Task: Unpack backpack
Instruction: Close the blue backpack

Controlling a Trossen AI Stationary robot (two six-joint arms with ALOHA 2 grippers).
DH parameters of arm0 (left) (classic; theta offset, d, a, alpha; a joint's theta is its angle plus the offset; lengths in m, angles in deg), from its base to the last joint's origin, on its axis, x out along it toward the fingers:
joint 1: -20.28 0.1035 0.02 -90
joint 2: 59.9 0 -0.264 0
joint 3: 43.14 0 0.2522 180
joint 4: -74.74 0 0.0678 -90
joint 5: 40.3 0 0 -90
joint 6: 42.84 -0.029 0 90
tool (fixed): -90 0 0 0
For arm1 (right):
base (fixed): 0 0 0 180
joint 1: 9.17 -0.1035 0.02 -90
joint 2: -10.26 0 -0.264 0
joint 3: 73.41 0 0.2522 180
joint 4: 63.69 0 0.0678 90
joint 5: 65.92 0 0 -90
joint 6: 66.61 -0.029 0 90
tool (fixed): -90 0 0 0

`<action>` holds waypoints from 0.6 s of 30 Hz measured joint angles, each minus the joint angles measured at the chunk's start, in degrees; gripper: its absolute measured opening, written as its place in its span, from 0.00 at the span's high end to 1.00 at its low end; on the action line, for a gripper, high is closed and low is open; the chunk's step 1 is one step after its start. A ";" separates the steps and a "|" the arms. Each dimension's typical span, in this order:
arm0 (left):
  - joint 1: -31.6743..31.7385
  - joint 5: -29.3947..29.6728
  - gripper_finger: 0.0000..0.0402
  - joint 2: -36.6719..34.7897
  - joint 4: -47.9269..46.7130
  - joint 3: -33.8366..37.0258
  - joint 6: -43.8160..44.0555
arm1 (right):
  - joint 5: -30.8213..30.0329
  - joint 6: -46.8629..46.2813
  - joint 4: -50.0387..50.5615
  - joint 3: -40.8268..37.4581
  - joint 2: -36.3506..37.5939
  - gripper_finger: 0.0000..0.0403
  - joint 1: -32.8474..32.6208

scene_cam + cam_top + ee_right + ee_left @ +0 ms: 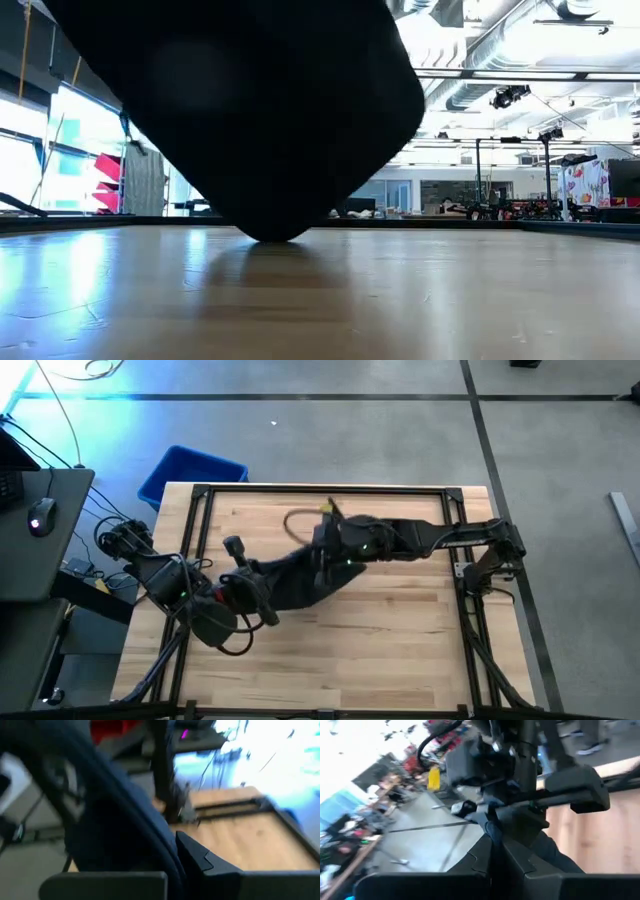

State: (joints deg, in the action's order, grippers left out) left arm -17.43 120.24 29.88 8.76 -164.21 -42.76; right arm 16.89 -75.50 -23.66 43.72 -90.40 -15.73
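Observation:
The dark navy backpack hangs between my two arms over the middle of the table. In the low view it is a big dark mass whose lowest corner reaches the tabletop or hangs just above it. My left gripper is shut on its left end. My right gripper is shut on its right end, nearer the far edge. My left gripper pinches a narrow fold of navy fabric between its two fingers, coming roughly level from the table's left. The cloth rises out of the fingertips. My right gripper holds a navy fabric edge or strap that runs slantwise past its finger. It comes from the table's right, slanting down. The backpack's body covers much of the view's left half and hides the other finger's tip.
A bright blue bin stands on the floor beyond the table's far left corner. A cable loop and a small yellow part are on my right gripper. A black frame runs around the table. The near half is bare wood.

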 joint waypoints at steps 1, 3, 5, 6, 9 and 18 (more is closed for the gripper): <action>0.36 -1.72 0.97 0.00 -0.51 0.00 1.07 | 0.95 0.21 1.72 -0.04 -0.13 1.00 -0.54; 1.16 -4.72 0.94 0.00 -1.37 0.00 2.97 | 2.84 1.20 5.47 -0.13 -0.49 1.00 -1.60; 1.90 -7.71 0.91 -0.11 -1.78 -0.05 4.10 | 3.23 2.16 9.48 -0.14 -0.84 1.00 -3.03; 2.18 -9.06 0.89 -0.37 -1.60 -0.10 4.18 | 3.32 2.64 12.42 -0.19 -1.24 1.00 -3.75; 2.63 -15.17 0.86 -1.45 -2.55 -0.24 3.66 | 3.82 4.14 18.45 -0.35 -2.85 1.00 -5.74; 2.30 -32.07 0.80 -2.85 -19.80 -0.02 19.77 | 4.71 9.30 27.57 -0.26 -9.41 1.00 -12.64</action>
State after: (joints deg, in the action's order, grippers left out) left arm -15.13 88.17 27.03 -11.04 -164.23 -22.99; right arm 21.59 -66.20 3.91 43.46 -99.81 -28.37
